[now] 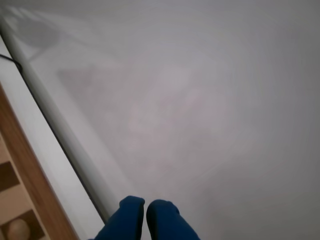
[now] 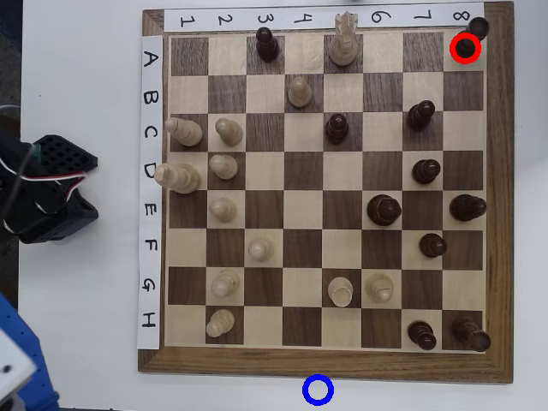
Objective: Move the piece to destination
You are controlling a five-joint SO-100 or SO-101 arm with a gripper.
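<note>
While the gripper hangs over bare white surface with its blue fingertips pressed together on nothing, the piece stands inside a red ring at the chessboard's top right corner, far from the blue ring.

It is looking like a hobby desk or small robot lab, not a kitchen or a shop. A wooden chessboard is lying on a plain white table, with handwritten paper strips of letters and numbers running along its edges. A black arm base with loose wires is sitting at the left in the overhead view.
</note>
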